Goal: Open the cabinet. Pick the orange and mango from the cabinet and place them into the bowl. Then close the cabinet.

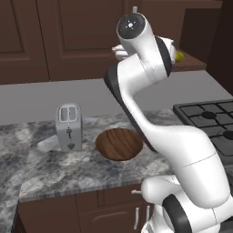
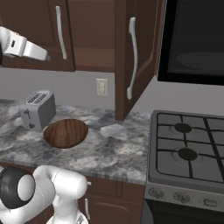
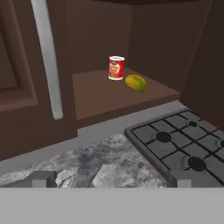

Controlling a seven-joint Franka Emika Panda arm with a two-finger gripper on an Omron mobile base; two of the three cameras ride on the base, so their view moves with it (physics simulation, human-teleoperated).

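- Our gripper (image 3: 109,177) stood with its two finger tips spread wide and nothing between them, raised in front of the cabinet (image 2: 94,30) with its right-hand door (image 2: 135,57) swung open.
- Ahead of the fingers, on the cabinet shelf (image 3: 105,94), the mango (image 3: 136,82) lay just beside a red can (image 3: 116,68), the can on its left and slightly behind it.
- We judged the can the main hazard: a reach coming in a little to the left could knock it over or catch it in place of the mango.
- The closed left door's bar handle (image 3: 47,57) stood close on our left; a wide swing might have clipped it.
- The open door jutted out over the counter, and the arm could have struck it while carrying fruit down.
- Well below the gripper sat the bowl (image 1: 119,144), empty, near the toaster (image 1: 68,126); a release from high up could have let the mango roll out.
- We could not make out the orange anywhere.
- Count: one mango, one can, one bowl, one toaster, two cabinet doors, two long bar handles.
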